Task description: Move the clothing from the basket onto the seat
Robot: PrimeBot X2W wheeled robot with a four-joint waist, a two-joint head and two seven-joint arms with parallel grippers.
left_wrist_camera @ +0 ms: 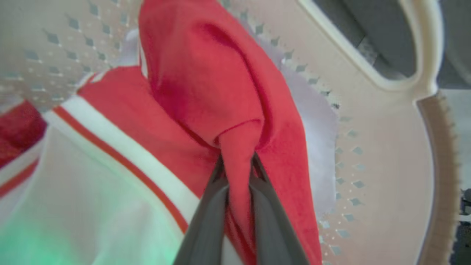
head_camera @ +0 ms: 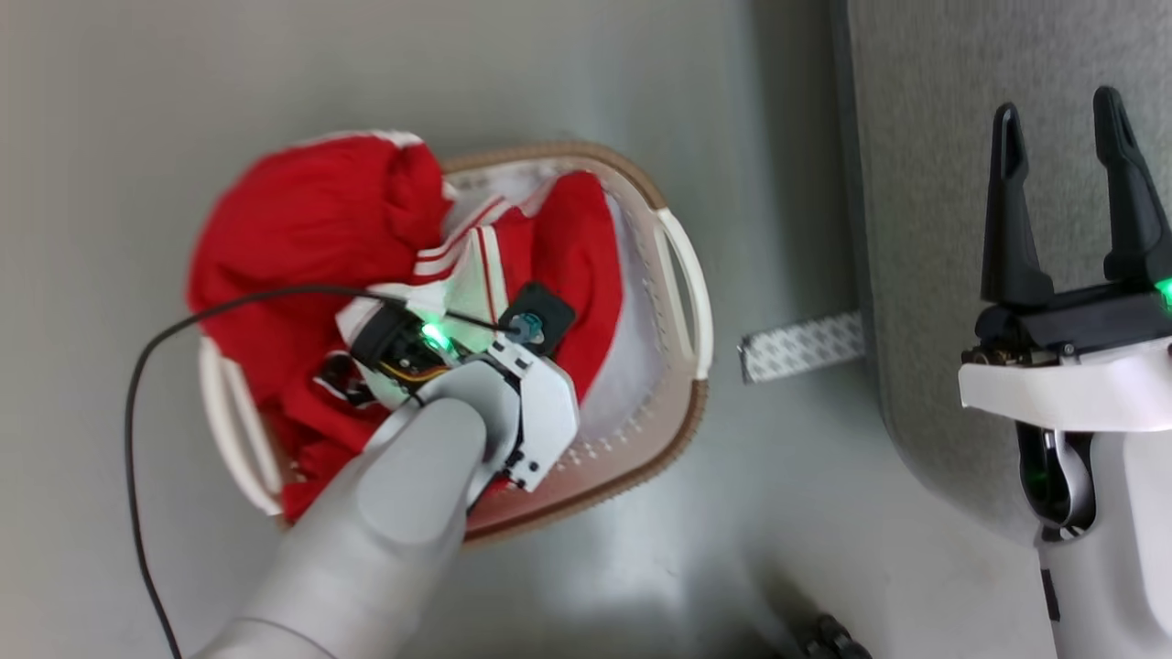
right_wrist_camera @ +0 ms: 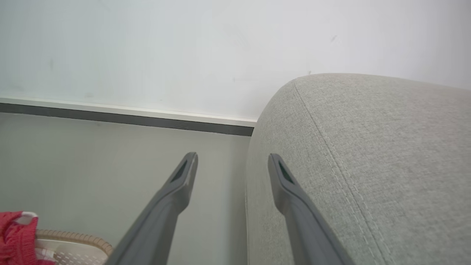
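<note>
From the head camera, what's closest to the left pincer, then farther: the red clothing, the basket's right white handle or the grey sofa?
1. Soft red clothing: pinched in the left pincer.
2. White plastic basket handle: right of it.
3. Grey fabric sofa: far right.

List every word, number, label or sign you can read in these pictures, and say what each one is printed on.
No text can be read.
The clothing: red with white stripes, no lettering visible.
The basket: no label visible.
The seat: plain grey fabric.
The strip on the floor: a fine grey pattern, too small to tell whether it is print.
</note>
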